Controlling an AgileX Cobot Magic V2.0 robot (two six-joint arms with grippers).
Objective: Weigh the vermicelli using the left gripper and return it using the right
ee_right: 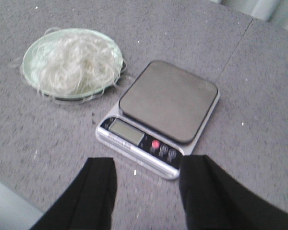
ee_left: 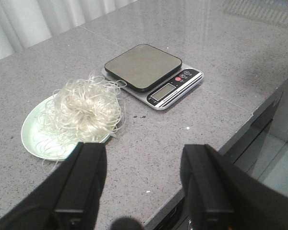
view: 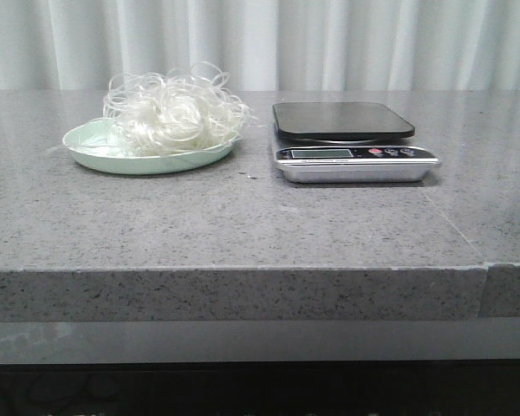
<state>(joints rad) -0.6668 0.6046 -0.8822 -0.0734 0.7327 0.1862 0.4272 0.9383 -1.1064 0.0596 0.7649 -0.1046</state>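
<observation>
The vermicelli (view: 173,111) is a fluffy white tangle resting on a pale green plate (view: 87,149) at the back left of the counter. The same tangle of vermicelli (ee_left: 84,109) (ee_right: 72,62) shows in both wrist views. Beside the plate stands a kitchen scale (view: 347,139) (ee_left: 151,72) (ee_right: 165,112) with an empty dark platform. My left gripper (ee_left: 144,151) hangs open above the counter near its front edge, short of the plate, nothing between its black fingers. My right gripper (ee_right: 146,165) is open too, hovering just in front of the scale. Neither gripper appears in the front view.
The grey speckled counter (view: 243,225) ends in a front edge (view: 243,269) with a drop below. A seam (view: 455,227) runs across the counter at the right. White curtains (view: 329,43) hang behind.
</observation>
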